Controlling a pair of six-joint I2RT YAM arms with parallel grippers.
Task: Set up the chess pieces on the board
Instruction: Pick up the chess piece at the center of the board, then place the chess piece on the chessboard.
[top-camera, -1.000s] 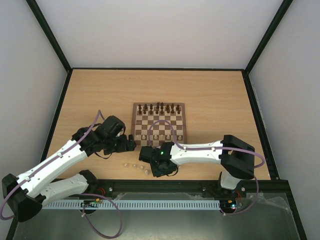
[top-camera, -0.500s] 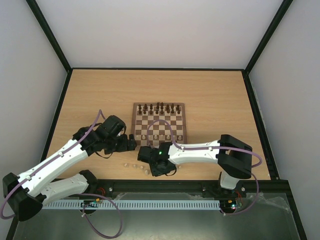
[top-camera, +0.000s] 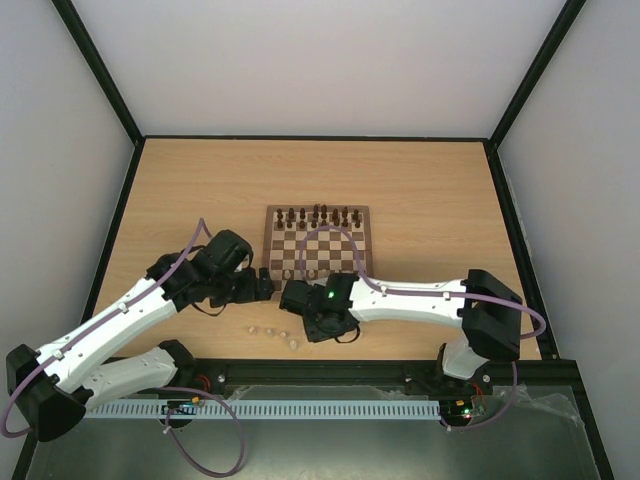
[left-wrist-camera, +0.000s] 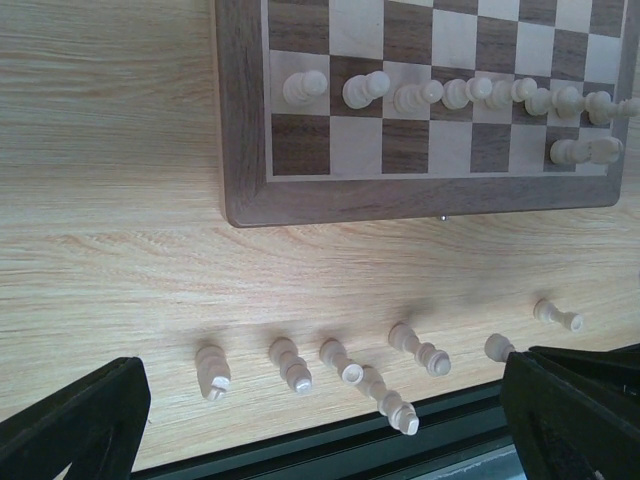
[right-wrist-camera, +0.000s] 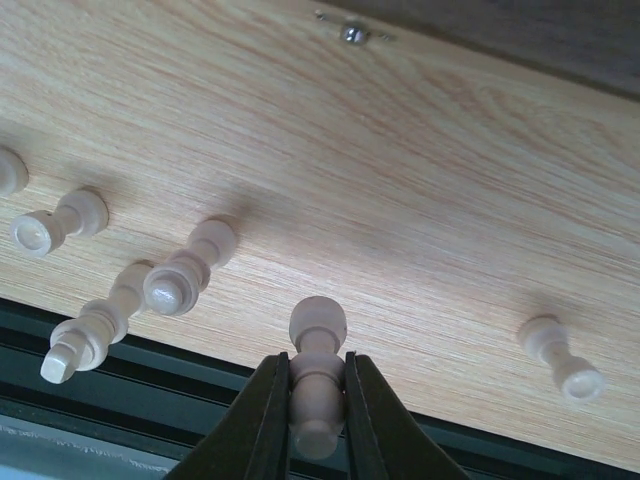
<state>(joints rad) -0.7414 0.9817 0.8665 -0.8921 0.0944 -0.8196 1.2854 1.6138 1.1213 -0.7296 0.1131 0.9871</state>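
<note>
The board (top-camera: 270, 250) lies mid-table, with dark chess pieces (top-camera: 318, 215) along its far rows and pale ones (left-wrist-camera: 430, 95) in a row near its front edge. Several pale pieces (left-wrist-camera: 290, 363) stand loose on the tabletop in front of the board. My right gripper (right-wrist-camera: 318, 400) is shut on one pale piece (right-wrist-camera: 318, 345), which hangs above the table in front of the middle of the board's near edge. My left gripper (left-wrist-camera: 320, 430) is open over the loose pieces, with nothing between its fingers (left-wrist-camera: 70, 420).
The black metal rail (left-wrist-camera: 330, 450) of the table's near edge runs right in front of the loose pieces. One long pale piece (right-wrist-camera: 95, 325) stands upright at that edge. Both wrists sit close together by the board's near edge.
My right gripper has shut on a pale piece and shifted a little towards the board, its arm stretching out. The left arm has hardly moved.
</note>
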